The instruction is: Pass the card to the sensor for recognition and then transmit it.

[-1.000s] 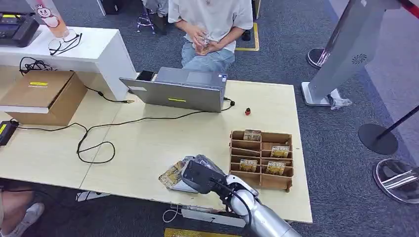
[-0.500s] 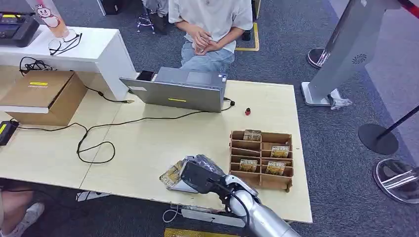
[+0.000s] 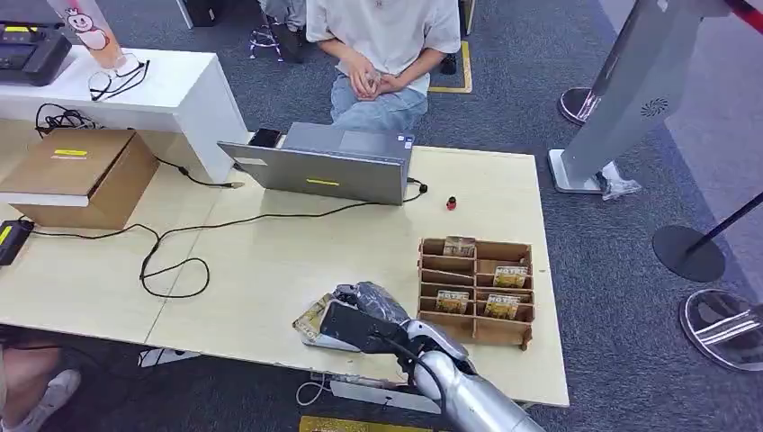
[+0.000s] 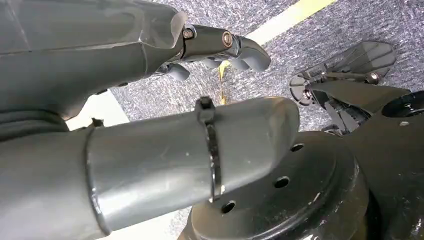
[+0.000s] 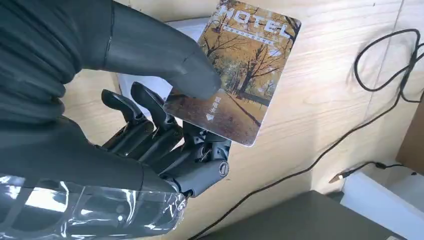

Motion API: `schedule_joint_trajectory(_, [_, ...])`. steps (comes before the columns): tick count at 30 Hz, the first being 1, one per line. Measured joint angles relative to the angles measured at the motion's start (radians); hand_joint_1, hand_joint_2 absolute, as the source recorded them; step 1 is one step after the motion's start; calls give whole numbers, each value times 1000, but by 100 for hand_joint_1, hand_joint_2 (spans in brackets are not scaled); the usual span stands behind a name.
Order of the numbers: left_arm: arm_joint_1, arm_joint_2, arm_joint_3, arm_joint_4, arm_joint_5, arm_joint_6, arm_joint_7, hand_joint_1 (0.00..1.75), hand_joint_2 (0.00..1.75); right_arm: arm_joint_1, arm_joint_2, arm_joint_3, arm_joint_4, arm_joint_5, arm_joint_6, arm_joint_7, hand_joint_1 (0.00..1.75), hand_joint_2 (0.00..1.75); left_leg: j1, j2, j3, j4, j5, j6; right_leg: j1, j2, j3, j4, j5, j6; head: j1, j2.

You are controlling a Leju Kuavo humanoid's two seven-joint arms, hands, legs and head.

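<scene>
Card [image 5: 239, 75] pinched in right hand [image 3: 360, 317], thumb on its face, fingers curled under. Hand sits at table [image 3: 270, 261] near edge, card over white sensor pad [image 5: 150, 87]; whether they touch is not clear. Pickup from wooden card rack [image 3: 475, 290] looks done, scan step in hand; recognition can't be confirmed. Handover to seated person [image 3: 382, 45] behind laptop [image 3: 328, 166] remains. Left hand [image 4: 150, 100] hangs over floor, holds nothing, fingers apart.
</scene>
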Motion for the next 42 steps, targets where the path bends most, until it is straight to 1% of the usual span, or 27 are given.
schedule_joint_trajectory(11, [-4,0,-13,0,3,-1,2,0,0,0,1,7,5,59,-12,10,175,175,0,0,0,0,0,0,0,0,0,0,0,0,0,0])
schedule_joint_trajectory(19, [-10,0,-20,0,3,-2,8,0,0,-4,14,20,27,88,-19,19,175,175,0,0,0,0,0,0,0,0,0,0,0,0,0,0])
schedule_joint_trajectory(33, [-12,0,-23,0,7,-4,11,0,0,-10,44,21,95,93,-22,24,175,175,0,0,0,0,0,0,0,0,0,0,0,0,0,0])
schedule_joint_trajectory(42, [-15,0,-33,0,9,-4,18,0,0,-17,61,21,128,98,-37,32,175,175,0,0,0,0,0,0,0,0,0,0,0,0,0,0])
